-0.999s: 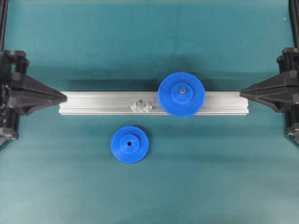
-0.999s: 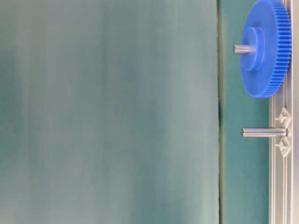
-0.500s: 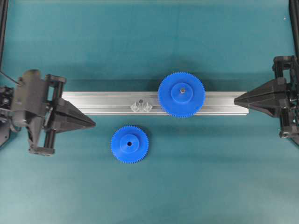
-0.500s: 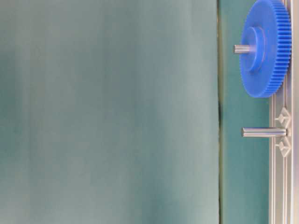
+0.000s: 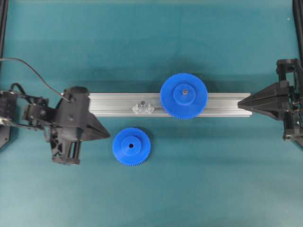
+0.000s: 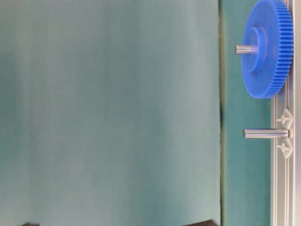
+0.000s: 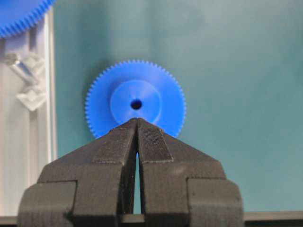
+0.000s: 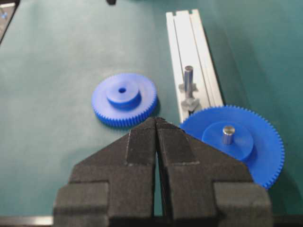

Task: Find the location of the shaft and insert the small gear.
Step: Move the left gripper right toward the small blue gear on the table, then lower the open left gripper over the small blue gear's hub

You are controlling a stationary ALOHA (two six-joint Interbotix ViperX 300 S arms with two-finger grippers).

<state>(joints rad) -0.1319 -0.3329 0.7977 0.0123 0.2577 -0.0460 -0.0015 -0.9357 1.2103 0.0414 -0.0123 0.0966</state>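
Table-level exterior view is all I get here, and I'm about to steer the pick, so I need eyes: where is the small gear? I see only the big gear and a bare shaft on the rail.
Observer: The small gear lies flat on the mat, in front of the rail, hub up.
Operator: Is a pincer near it?
Observer: The left pincer points at it from the left of the overhead view, apart from its teeth.
Operator: Open or shut?
Observer: Shut, pads together, holding nothing.
Operator: And the right one?
Observer: The right pincer is shut too, at the rail's far end beyond the big gear.
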